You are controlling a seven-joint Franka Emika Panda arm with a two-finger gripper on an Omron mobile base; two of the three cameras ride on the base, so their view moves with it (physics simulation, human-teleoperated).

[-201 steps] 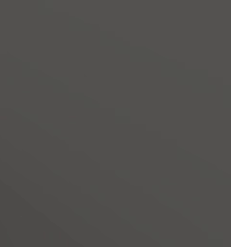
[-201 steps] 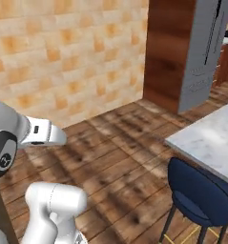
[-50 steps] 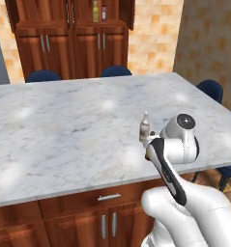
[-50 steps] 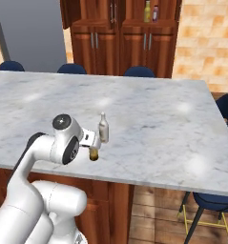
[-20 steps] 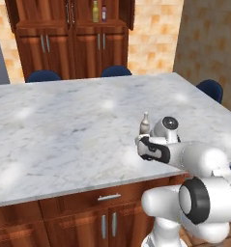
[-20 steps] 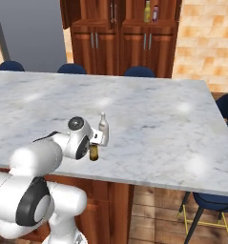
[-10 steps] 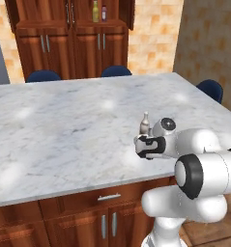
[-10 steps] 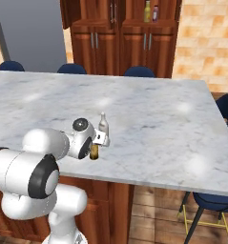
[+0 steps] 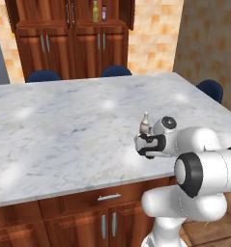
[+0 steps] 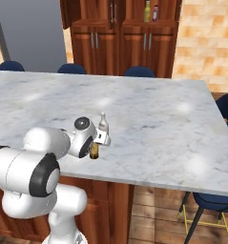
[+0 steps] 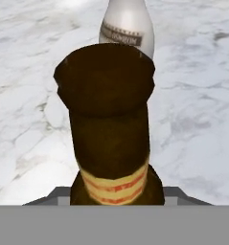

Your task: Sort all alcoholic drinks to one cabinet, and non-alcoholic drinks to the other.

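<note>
While two capped bottles, a mustard-yellow one (image 9: 95, 10) and a maroon one (image 9: 104, 12), already stand in the reddish-brown wooden cabinet (image 9: 54, 43) well beyond the claw (image 10: 97, 143), both alcoholic drinks remain on the white marble desk (image 9: 64, 125). Claw judged clamped on the dark amber-brown glass bottle (image 11: 108, 129); the pale whitish slim-necked bottle (image 10: 103, 125) stands just behind it. Sorting roughly half done
</note>
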